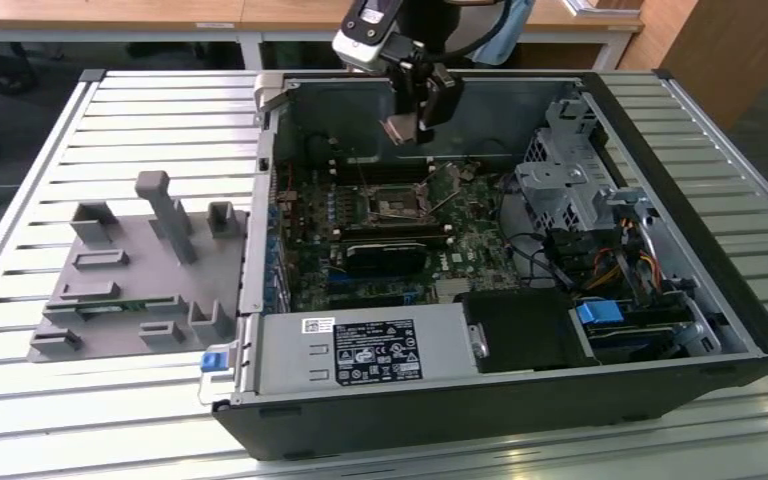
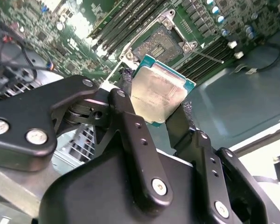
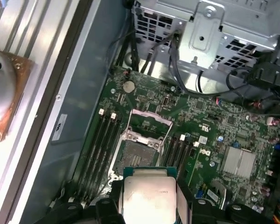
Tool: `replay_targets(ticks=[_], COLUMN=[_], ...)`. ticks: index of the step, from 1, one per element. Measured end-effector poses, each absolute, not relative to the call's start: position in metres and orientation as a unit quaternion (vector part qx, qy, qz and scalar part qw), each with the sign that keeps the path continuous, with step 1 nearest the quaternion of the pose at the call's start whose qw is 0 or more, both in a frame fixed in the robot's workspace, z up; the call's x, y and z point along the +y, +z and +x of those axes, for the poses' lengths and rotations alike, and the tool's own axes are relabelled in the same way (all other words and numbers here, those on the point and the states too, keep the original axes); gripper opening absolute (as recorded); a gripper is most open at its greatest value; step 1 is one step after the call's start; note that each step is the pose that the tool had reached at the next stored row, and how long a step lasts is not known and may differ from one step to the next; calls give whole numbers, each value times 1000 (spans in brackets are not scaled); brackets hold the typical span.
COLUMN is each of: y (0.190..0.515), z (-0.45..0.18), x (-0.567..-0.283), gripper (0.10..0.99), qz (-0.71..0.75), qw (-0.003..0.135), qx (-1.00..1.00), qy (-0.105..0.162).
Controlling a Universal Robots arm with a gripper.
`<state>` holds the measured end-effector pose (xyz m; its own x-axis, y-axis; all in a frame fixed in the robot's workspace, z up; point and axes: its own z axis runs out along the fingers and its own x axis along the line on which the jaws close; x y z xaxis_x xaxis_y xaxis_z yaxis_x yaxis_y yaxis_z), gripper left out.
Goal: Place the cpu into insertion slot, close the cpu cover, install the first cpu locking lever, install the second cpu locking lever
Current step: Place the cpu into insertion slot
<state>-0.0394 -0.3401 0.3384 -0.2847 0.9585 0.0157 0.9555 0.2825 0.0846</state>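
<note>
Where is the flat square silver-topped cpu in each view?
Exterior view: silver-topped square cpu in the black gripper over the open case.
Second wrist view: cpu in the gripper, near the square black insertion slot.
First wrist view: cpu near the insertion slot.
Shared landmark: that insertion slot.

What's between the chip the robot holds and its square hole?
Nothing, only open air. In the second wrist view the gripper holds the cpu above the insertion slot, not touching it.
</note>
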Motion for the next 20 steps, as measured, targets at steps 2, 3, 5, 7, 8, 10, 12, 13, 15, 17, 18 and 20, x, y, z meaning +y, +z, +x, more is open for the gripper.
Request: replay_targets(ticks=[2, 3, 5, 7, 8, 10, 12, 13, 15, 17, 18, 20], y=[338, 337, 336, 334, 333, 331, 329, 328, 324, 320, 319, 315], z=[-39, -39, -39, -39, -39, -39, -39, -39, -39, -39, -39, -39], x=[-340, -340, -340, -340, -340, -340, -340, -340, -339, -338, -338, -337], gripper=[541, 541, 541, 541, 541, 541, 541, 541, 541, 541, 541, 541], qz=[610, 617, 631, 645, 652, 665, 673, 675, 676, 675, 675, 675], qw=[20, 20, 21, 22, 22, 23, 23, 23, 24, 24, 24, 24], qx=[791, 786, 775, 763, 757, 746, 738, 736, 736, 736, 736, 737], qy=[38, 38, 37, 37, 36, 36, 36, 36, 36, 36, 36, 36])
